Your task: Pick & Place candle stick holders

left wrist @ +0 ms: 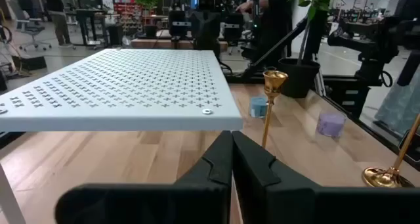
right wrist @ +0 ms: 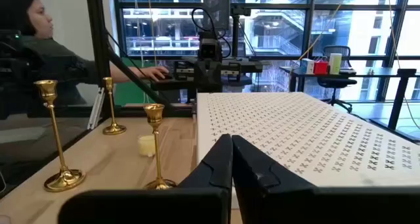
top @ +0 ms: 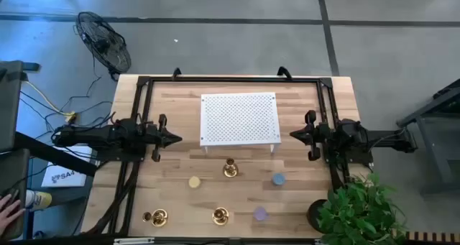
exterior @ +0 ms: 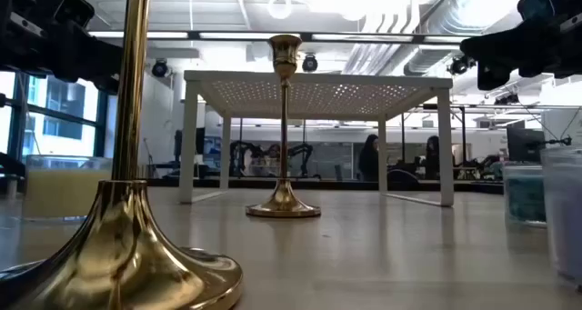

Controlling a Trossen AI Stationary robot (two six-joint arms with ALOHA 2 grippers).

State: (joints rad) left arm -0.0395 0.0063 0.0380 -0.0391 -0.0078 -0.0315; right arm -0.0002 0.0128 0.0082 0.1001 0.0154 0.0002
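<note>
Wooden tabletop, both arms parked: left gripper [top: 175, 138] and right gripper [top: 295, 135] sit pinched together, empty, flanking a white perforated stand [top: 239, 118]. Three brass candle stick holders [top: 230, 168] stand upright in front of it; likely rigid, slick and top-heavy, best pinched on the thin stem

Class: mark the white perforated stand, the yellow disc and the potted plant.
white perforated stand [top: 239, 117], high view, middle of its top.
yellow disc [top: 194, 182], high view, its top face.
potted plant [top: 356, 205], high view, its leaves.
</note>
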